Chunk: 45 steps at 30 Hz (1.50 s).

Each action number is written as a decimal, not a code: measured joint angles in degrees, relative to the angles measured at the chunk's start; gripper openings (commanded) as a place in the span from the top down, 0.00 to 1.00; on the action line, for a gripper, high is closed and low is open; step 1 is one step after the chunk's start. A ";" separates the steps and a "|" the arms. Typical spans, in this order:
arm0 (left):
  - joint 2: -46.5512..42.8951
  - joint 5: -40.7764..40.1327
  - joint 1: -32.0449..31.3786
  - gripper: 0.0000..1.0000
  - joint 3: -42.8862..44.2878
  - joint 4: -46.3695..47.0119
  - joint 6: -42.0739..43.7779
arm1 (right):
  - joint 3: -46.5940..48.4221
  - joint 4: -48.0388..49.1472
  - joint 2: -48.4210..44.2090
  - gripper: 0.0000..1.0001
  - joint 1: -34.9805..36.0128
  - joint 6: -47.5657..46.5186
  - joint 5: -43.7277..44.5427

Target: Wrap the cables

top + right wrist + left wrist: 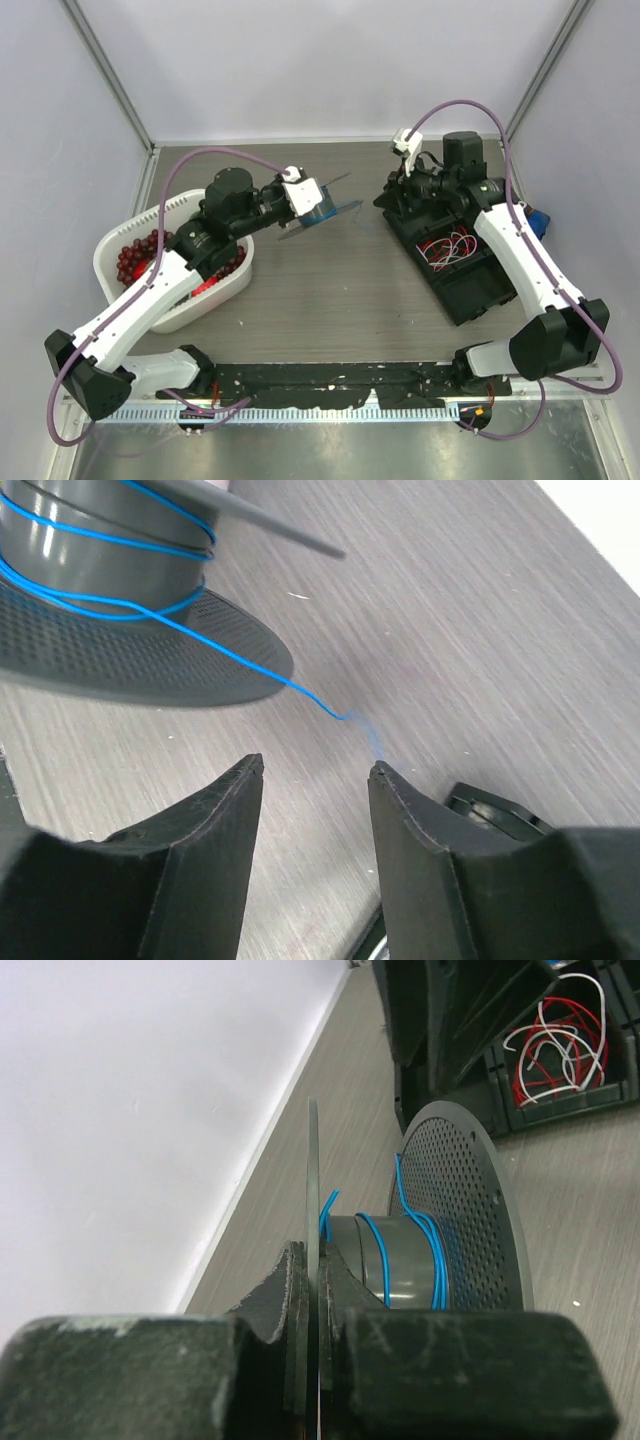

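A grey spool (318, 208) has a thin bright blue cable (438, 1260) wound in a few turns round its hub (385, 1260), between a thin flange (312, 1180) and a perforated flange (470, 1210). My left gripper (318, 1280) is shut on the thin flange's edge and holds the spool above the table. In the right wrist view the cable (250, 660) trails off the spool (100, 570) toward my right gripper (315, 770), which is open. The loose end lies blurred just beyond its right fingertip (385, 775), not between the jaws.
A white basket (112, 245) of red pieces sits at the left under my left arm. A black bin (470, 285) with red and white wires (550, 1040) stands at the right. A blue object (540, 222) lies by the right wall. Walls enclose the table.
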 measured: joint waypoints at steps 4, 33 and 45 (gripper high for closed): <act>1.14 -2.56 0.02 1.00 2.54 -0.35 -3.02 | -0.46 1.66 -1.79 0.38 -2.05 1.88 1.31; 14.58 -8.52 0.09 1.00 41.86 -16.87 -41.90 | -17.86 10.58 -22.43 0.22 -5.60 6.95 0.90; 15.34 -6.47 0.35 1.00 44.17 -16.90 -48.50 | -32.09 23.80 -27.61 0.22 -5.57 1.66 -7.37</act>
